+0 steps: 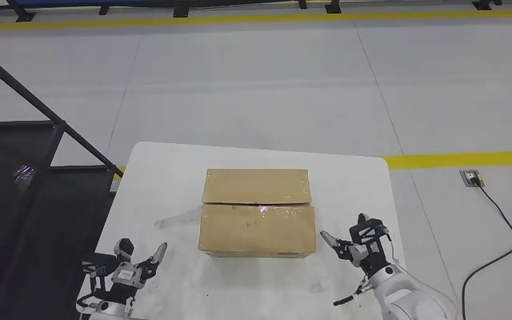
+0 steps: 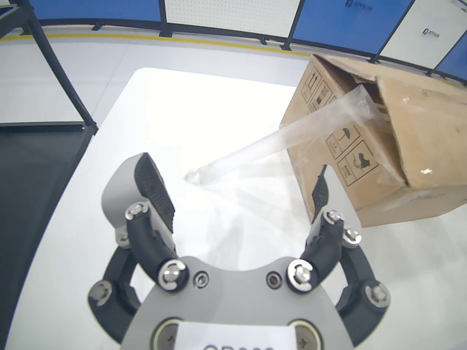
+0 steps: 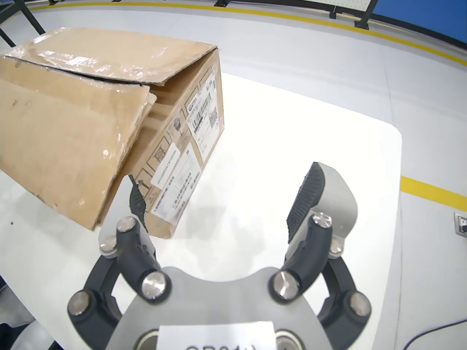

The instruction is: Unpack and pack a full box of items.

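Box, seemingly untouched, between both arms' fingers.

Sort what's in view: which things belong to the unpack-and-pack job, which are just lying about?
Job: cardboard box; clear plastic strip sticking out of its side; left gripper and right gripper, both open; white table.
Lying about: black rack beside the table; floor socket and cable.

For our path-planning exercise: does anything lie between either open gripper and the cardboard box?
Right gripper: nothing visible, only bare table. Left gripper: a loose clear strip juts from the box toward it.
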Available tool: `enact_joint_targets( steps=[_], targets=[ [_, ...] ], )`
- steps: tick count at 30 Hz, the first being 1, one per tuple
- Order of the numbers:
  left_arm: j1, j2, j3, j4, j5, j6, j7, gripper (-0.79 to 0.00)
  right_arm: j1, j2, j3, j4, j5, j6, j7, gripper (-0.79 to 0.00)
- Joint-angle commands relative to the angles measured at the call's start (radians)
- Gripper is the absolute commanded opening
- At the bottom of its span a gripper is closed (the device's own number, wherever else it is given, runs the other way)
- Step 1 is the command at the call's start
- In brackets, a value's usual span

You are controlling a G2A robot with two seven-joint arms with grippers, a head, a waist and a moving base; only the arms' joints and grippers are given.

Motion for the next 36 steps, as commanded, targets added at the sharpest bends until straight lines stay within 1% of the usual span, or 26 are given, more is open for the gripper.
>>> enact_joint_targets(
  steps=[1,11,17,20,23,24,33,36],
  targets=[
    [0.001,0.000,-0.002,-0.001,0.003,-0.002,-0.001,0.000,0.006,0.000,-0.003,-0.001,-0.001,0.004,0.013,0.000],
    [-0.002,0.000,0.001,-0.003,0.000,-0.005,-0.006,0.000,0.006,-0.001,-0.004,-0.012,0.002,-0.001,0.004,0.000],
    [-0.033,-0.006,0.011,0.007,-0.044,0.000,-0.005,0.000,0.030,-0.002,0.005,-0.040,0.033,-0.013,0.024,0.000],
    [-0.042,-0.007,0.010,0.016,-0.046,-0.004,0.000,0.000,0.043,-0.004,0.009,-0.060,0.111,-0.023,0.052,0.000],
    [-0.049,-0.008,0.010,0.023,-0.061,-0.014,-0.008,0.000,0.060,-0.006,0.019,-0.056,0.291,-0.097,0.102,0.000],
    [-0.049,-0.008,0.007,0.024,-0.062,-0.008,-0.014,0.000,0.067,-0.005,0.027,-0.052,0.308,-0.102,0.122,0.000],
    [-0.050,-0.009,0.008,0.024,-0.062,-0.008,-0.016,0.000,0.066,-0.005,0.026,-0.052,0.311,-0.103,0.119,0.000],
    [-0.054,-0.010,0.020,0.016,-0.063,-0.028,-0.027,0.000,0.065,-0.006,0.022,-0.035,0.394,-0.159,0.092,0.000]
  ],
)
